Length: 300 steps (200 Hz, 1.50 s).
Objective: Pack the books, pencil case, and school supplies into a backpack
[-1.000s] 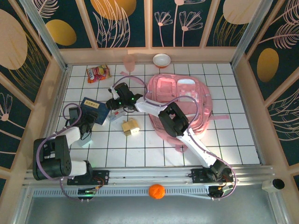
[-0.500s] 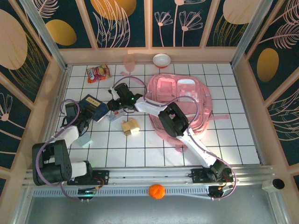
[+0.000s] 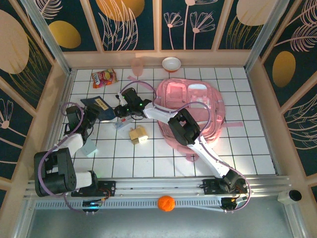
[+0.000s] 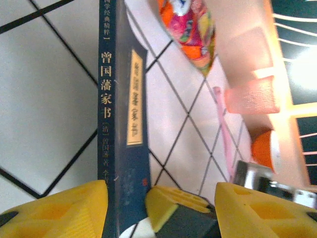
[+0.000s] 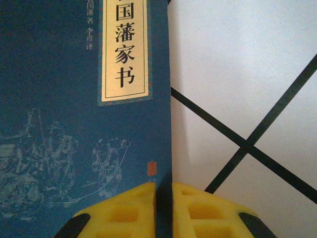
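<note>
We see the thin dark navy-blue rectangular book (image 3: 103,109) at 9 o'clock on the white tiled surface (image 3: 163,158). It is tilted rather than lying flat, with 1 gripper at each end.

The right gripper (image 3: 119,112) takes the book's 3 o'clock edge. Its wrist view shows both yellow fingers (image 5: 124,208) drawn narrow, with the cover's edge pinched between them.

The left gripper (image 3: 90,117) meets the 9 o'clock end. In its wrist view the book stands on edge, spine showing, against the finger at 7 o'clock. The finger at 5 o'clock is well apart from it, so this gripper stands wide, not clamped.

The large soft pink backpack (image 3: 195,106) lies at 3 o'clock, apart from the book. The small tan and yellow blocks (image 3: 138,134) sit near the centre, toward 8 o'clock. The slim translucent whitish pencil case (image 3: 122,124) is just beside the right gripper, at its 6 o'clock. The small pale teal square (image 3: 89,148) lies at 8 o'clock, near the left arm.

A red-and-yellow snack packet (image 3: 104,78) lies at 10 o'clock. A pink cup (image 3: 136,64) and an orange-and-white bowl (image 3: 171,63) stand at 12 o'clock.
</note>
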Available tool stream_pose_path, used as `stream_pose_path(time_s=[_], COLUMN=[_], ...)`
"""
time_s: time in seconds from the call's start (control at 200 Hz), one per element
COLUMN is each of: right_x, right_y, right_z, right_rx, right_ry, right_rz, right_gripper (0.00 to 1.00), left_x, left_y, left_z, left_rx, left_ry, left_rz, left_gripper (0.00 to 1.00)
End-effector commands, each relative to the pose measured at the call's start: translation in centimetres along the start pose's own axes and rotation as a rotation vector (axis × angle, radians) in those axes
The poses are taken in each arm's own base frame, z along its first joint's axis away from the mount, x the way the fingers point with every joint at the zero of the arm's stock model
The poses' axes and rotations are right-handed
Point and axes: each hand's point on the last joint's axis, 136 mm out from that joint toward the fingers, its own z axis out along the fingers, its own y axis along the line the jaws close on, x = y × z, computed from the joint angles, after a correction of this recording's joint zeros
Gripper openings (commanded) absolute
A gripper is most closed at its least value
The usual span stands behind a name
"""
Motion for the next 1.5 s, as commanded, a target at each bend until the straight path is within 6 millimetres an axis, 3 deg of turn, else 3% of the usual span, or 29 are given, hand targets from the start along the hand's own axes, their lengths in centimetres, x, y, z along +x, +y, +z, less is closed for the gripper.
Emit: stream_pose_path(time_s=[0.0,0.54,0.726,0.941,1.166,1.326,1.496], right_x=[5.5,4.9,4.6,4.7,5.4,5.4,7.0], right_y=[3.1,3.1,2.5,0.8,0.3,-0.2,-2.0], right_z=[2.0,1.6,1.2,-0.7,-3.3,-3.3,-2.1], right_rx=[-0.104,-0.121,-0.092,-0.003,0.065,0.078,0.135], right_ry=[0.161,0.146,0.137,0.120,0.105,0.097,0.140], right_rz=[0.025,0.048,0.068,0.133,0.181,0.195,0.201], right_gripper=[0.14,0.14,0.12,0.10,0.10,0.10,0.08], left_x=[1.9,2.9,3.3,4.6,5.5,4.4,2.5], left_y=[-2.7,-1.1,0.8,4.3,5.5,6.3,7.1], left_z=[0.0,1.9,2.6,3.0,2.6,2.3,1.9], left_rx=[0.122,0.136,0.067,-0.078,-0.116,-0.200,-0.322], left_ry=[0.101,0.132,0.144,0.187,0.214,0.185,0.140], left_rz=[-0.001,-0.036,-0.021,-0.028,-0.019,0.053,0.150], left_gripper=[0.59,0.58,0.56,0.56,0.56,0.60,0.66])
